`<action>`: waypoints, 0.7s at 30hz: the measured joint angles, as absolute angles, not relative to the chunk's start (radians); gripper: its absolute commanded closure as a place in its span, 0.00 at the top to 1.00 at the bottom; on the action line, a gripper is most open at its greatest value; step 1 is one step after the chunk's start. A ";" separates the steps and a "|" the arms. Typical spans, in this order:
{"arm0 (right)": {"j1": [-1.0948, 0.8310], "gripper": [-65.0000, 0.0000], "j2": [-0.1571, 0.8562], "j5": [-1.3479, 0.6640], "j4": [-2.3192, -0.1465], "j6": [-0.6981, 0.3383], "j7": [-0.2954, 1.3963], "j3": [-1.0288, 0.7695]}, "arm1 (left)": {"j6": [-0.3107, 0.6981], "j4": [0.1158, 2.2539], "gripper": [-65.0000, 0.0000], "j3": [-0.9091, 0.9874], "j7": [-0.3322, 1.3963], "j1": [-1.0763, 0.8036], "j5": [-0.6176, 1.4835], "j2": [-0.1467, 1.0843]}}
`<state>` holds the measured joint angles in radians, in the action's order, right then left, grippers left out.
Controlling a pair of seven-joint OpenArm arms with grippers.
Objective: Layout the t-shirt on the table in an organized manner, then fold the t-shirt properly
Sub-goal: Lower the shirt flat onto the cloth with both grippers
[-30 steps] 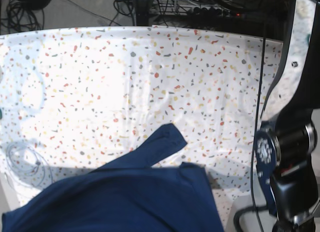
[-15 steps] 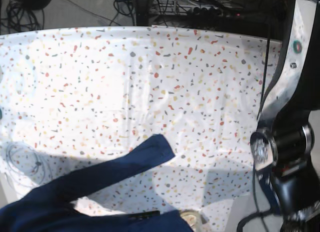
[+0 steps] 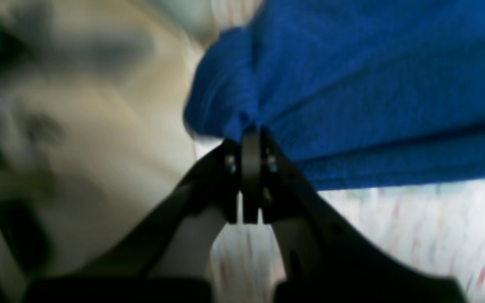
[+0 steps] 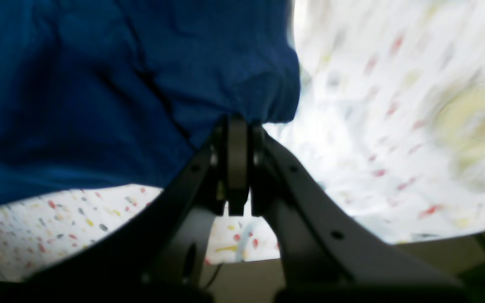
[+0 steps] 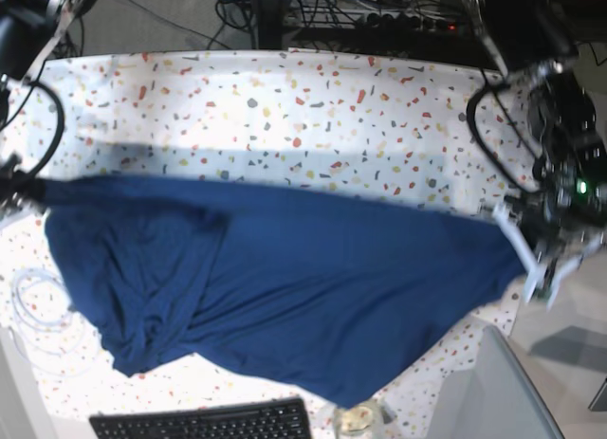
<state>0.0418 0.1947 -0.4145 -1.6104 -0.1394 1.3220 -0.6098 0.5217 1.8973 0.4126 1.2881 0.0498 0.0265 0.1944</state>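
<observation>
Both pincers are clamped on the t-shirt [image 5: 285, 297]: left gripper [image 3: 251, 130] and right gripper [image 4: 237, 120] stretch it above the table [image 5: 313, 107] (lower hem sagging); lowering unevenly could bunch the slack cloth

We see the table [image 5: 313, 107], covered in a white cloth flecked with red, yellow, grey and black. The t-shirt [image 5: 285, 287] spreads across its near half from side to side; it hangs above the cloth. A coil of pale cable [image 5: 38, 301] lies at the left edge. A keyboard [image 5: 204, 422] sits at the near edge, a small round jar [image 5: 358, 419] just beside it.
</observation>
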 measured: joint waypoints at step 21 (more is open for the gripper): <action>-0.245 0.01 0.176 -0.415 -1.512 -0.139 1.050 -0.611 | 0.648 1.811 0.00 0.673 1.156 -0.286 0.029 0.078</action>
<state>-0.2451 0.1761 -0.4149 -1.5120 -0.1387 1.0496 -0.6113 0.6479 1.8114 0.6735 1.1561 -0.2859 0.0292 0.0784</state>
